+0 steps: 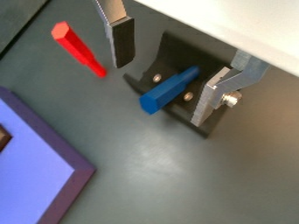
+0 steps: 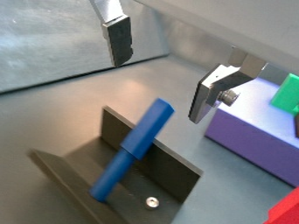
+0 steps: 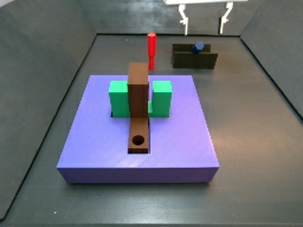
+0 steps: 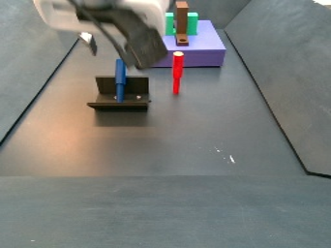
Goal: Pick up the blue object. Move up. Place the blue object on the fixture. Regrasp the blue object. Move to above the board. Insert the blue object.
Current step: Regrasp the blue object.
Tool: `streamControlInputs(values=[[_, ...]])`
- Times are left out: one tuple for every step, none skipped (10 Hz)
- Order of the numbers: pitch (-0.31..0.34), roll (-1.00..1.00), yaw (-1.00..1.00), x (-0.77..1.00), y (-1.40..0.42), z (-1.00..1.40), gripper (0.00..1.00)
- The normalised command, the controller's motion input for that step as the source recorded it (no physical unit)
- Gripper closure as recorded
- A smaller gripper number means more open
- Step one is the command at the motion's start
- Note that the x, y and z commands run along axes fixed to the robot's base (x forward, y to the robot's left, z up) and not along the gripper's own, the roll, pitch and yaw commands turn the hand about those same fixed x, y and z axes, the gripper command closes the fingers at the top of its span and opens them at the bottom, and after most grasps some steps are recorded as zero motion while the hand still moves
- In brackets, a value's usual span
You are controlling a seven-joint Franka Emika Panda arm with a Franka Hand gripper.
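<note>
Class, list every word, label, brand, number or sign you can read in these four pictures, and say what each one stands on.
None: no readable text in any view.
The blue object, leaning on the fixture, is plain.
The red peg, board, green block and brown strip carry no marks.
The open gripper, above the fixture, shows no label.

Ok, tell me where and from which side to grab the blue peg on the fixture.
Grip the blue peg on its free upper half, coming down from above. It leans tilted on the fixture, lower end seated in the bracket, so only the raised part is clear on both flanks. The gripper hovers open above it, fingers straddling the peg.
</note>
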Motion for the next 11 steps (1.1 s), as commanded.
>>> streamControlInputs(values=[[0.000,1.00,0.05,0.26,-0.15,0.19,0.00],[0.000,1.00,0.06,0.23,-0.14,0.09,0.00],[0.000,1.00,0.07,0.21,-0.13,0.06,0.00],[0.000,1.00,0.07,0.21,-0.13,0.05,0.00],[0.000,1.00,0.08,0.20,-0.13,0.05,0.00],[0.000,1.00,0.10,0.15,-0.13,0.05,0.00],[0.026,1.00,0.10,0.10,-0.14,0.04,0.00],[0.049,1.00,0.10,0.07,-0.14,0.04,0.00],[0.051,1.00,0.12,0.05,-0.14,0.03,0.00],[0.037,1.00,0.21,0.00,-0.11,0.02,0.00],[0.031,1.00,0.27,0.00,-0.09,0.01,0.00]])
